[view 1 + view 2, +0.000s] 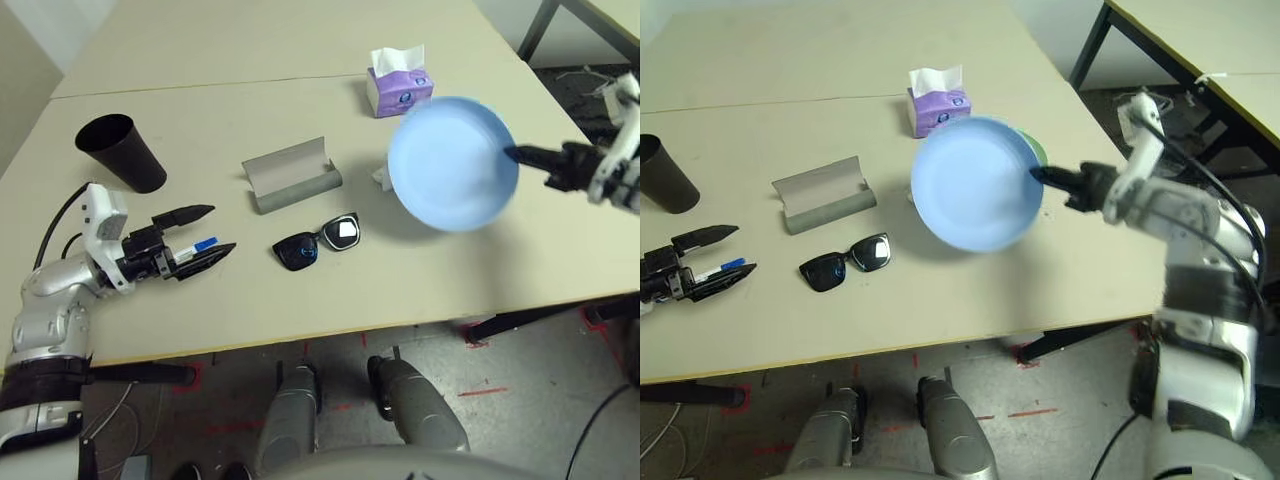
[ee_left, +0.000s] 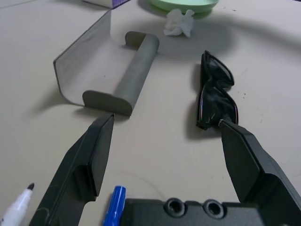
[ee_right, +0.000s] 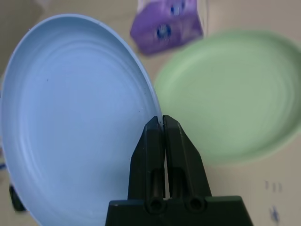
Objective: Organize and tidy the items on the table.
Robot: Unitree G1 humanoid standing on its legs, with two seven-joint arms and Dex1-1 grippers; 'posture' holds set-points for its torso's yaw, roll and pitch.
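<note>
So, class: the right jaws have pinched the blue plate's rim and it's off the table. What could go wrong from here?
1. The right gripper holds the blue plate only by its thin rim, tilted, so it could slip or swing.
2. The plate hangs above the green plate and near the tissue box; a drop could hit either.

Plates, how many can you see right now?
2. The blue plate is lifted off the table, pinched at its rim by the right hand. The green plate lies on the table behind it.

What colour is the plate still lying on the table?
Pale green plate, lying flat beyond the lifted blue plate; it shows best in the right wrist view.
</note>
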